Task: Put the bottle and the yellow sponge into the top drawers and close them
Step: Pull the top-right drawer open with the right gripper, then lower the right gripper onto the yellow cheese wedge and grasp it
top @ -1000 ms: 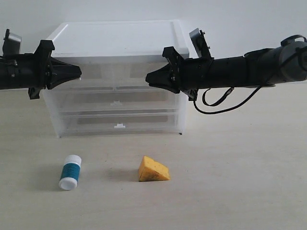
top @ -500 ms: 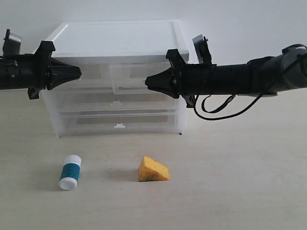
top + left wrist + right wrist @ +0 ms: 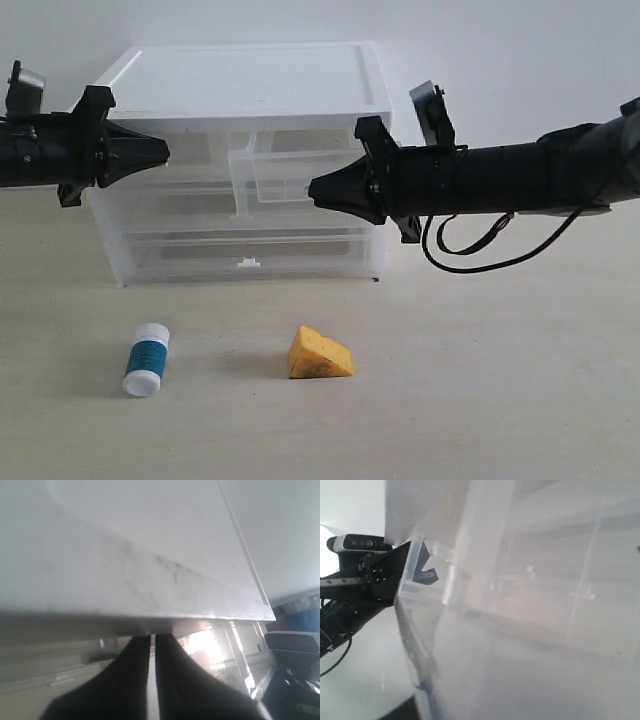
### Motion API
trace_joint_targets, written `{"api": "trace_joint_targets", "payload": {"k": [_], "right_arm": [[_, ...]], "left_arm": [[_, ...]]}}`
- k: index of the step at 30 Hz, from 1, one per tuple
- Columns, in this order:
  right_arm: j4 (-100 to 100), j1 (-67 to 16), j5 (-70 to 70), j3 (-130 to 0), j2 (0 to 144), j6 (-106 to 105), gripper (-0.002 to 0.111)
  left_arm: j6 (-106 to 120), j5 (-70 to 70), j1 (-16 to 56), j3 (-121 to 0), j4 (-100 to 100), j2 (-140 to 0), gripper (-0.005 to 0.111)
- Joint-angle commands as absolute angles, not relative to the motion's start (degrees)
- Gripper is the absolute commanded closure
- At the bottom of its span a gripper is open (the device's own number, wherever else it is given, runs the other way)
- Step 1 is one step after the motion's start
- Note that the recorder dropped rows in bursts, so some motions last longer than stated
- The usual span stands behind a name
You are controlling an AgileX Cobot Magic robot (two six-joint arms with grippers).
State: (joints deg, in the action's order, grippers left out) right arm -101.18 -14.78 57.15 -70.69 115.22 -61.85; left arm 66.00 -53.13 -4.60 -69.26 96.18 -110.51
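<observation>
Exterior view gives the whole layout: the bottle (image 3: 147, 360) lies on its side on the table (image 3: 480, 390) in front of the cabinet (image 3: 250, 75), w/ the sponge (image 3: 320, 353) well apart to its right, neither one touched. The right top drawer (image 3: 285, 172) stands part-way out, and the right end effector (image 3: 314, 190) sits at its front w/ its tip tapered to a point, i.e. pressed together; whether it pinches the tab I cannot tell, since the tab is hidden. The left end effector (image 3: 163, 151) points at the left top drawer (image 3: 200, 150), which looks shut. So the step in hand is prob. opening the drawers, w/ nothing loaded yet. Next move calls for a straight pull outward, level, enough to clear room for dropping things in, w/o dragging the light cabinet forward. Left wrist view adds what the exterior cannot: the fingers (image 3: 135, 655) are closed bar a thin slit, right under the cabinet's top lip. Right wrist view shows only clear drawer wall (image 3: 520, 605) up close plus the left arm's camera (image 3: 359, 542) and fingers beyond, and a bit of dark finger at the bottom edge.
</observation>
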Motion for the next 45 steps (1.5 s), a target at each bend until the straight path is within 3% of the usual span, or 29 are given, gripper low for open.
{"api": "trace_joint_targets", "payload": {"k": [1,16,36,38,43,45], "right_arm": [[-99.95,-14.93,60.87,-66.90,111.32,-64.53,0.108],[-99.95,-19.57,59.01,-61.03,106.47,-66.51,0.108],[-99.95,-19.57,55.28,-54.34,104.43,-71.66,0.107],[-96.56,-19.57,55.28,-54.34,104.43,-71.93,0.099],[-87.49,-19.57,54.98,-54.34,104.43,-73.18,0.049],[-81.28,-19.57,53.97,-54.34,104.43,-77.34,0.051]], "left_arm": [[66.50,-50.96,-4.95,-69.99,97.92,-110.65,0.103],[66.50,-51.66,-4.95,-69.99,97.43,-110.65,0.103],[66.74,-51.46,-4.85,-69.99,97.01,-110.65,0.103],[66.92,-51.46,-4.85,-69.99,97.01,-110.65,0.103],[66.90,-51.46,-4.85,-69.99,96.12,-110.65,0.103],[66.90,-51.46,-4.85,-69.99,96.02,-110.65,0.103]]}}
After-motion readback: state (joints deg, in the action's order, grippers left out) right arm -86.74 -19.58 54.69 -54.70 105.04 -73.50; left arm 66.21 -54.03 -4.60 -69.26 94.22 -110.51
